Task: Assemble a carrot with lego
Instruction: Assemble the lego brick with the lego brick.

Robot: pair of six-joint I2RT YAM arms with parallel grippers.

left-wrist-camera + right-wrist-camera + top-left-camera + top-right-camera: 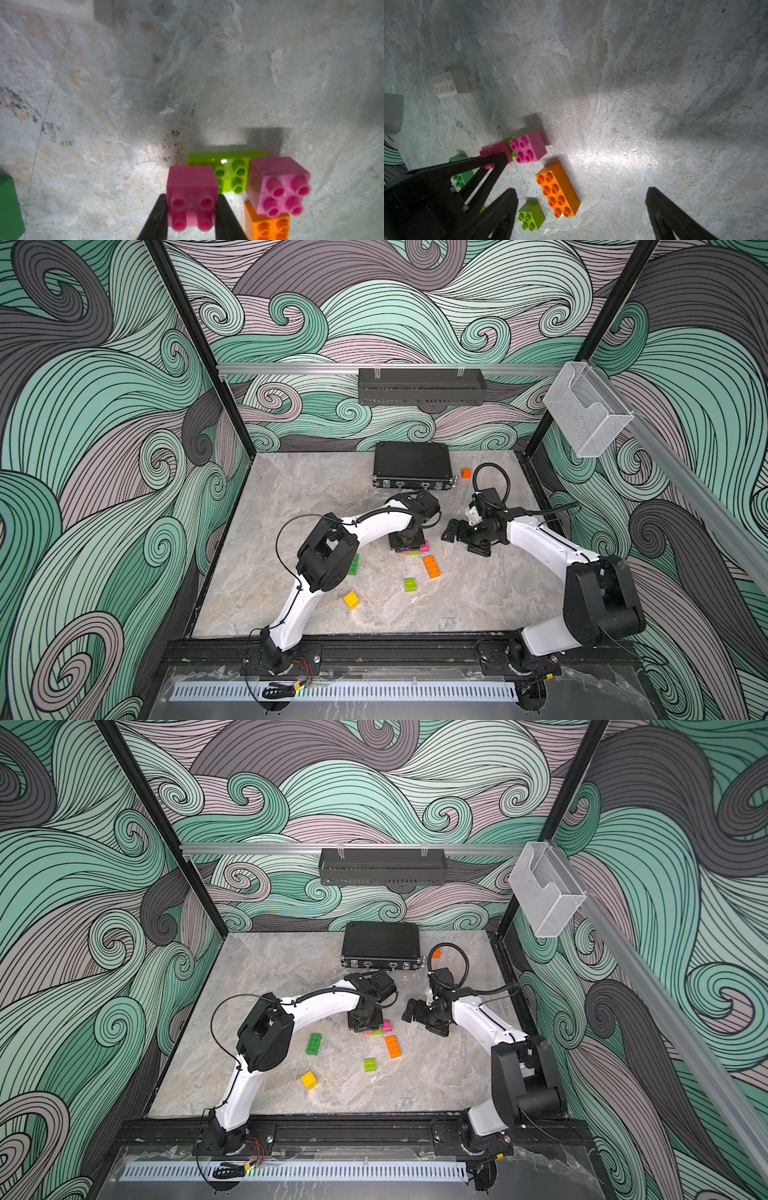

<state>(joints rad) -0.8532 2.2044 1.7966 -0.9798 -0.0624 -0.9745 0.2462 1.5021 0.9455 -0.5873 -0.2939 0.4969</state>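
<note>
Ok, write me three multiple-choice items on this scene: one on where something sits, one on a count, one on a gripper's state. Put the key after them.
1. Where is the small orange cube?
A. beside the black case, at the back
B. on top of that case
C. at the front edge

2. How many pink bricks show in the left wrist view?
A. one
B. two
C. four

3. The left gripper is:
A. wide open and empty
B. shut on a pink brick
C. shut on nothing

Key:
1 A: both top views show the cube lying next to the case.
2 B: one is between the fingers and one sits on the lime brick.
3 B: the black fingers press both sides of the brick.
</note>
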